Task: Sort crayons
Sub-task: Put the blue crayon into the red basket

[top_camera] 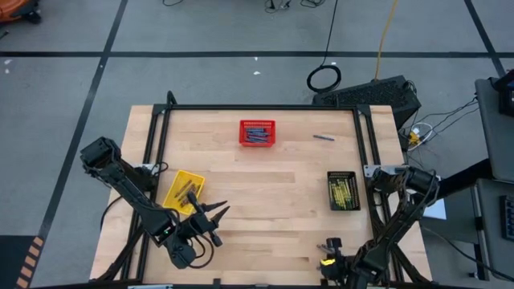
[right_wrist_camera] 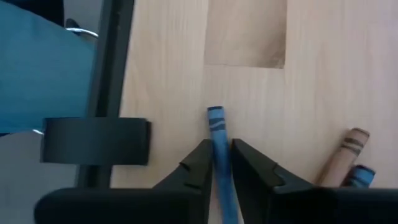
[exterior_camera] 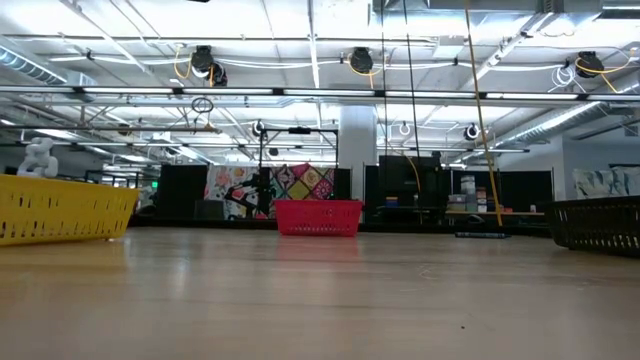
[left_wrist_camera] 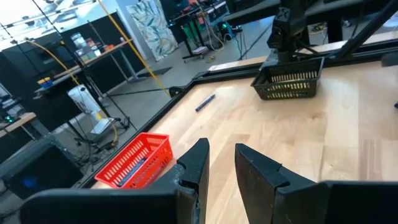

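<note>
Blue crayon (right_wrist_camera: 217, 155) lies flat on the bench (top_camera: 265, 201) at its near right edge, right gripper (right_wrist_camera: 219, 163) pinching it btwn the fingers, long axis running straight out along the fingers, tip poking past them. Two more crayons, a tan one (right_wrist_camera: 345, 155) and another blue (right_wrist_camera: 359, 176), lie just beside; the bench's dark frame rail is close on the other side, so lift room is mostly upward. Left gripper (left_wrist_camera: 217, 165) waits near the yellow basket (top_camera: 183, 191), fingers slightly apart w/ nothing in them; red basket (top_camera: 257, 133) w/ blue crayons sits at the far edge, well apart from the right arm.

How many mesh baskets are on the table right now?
3. The red basket sits at the far middle of the table, the yellow basket on the left beside the left arm, and the black basket on the right. None seems hidden.
</note>
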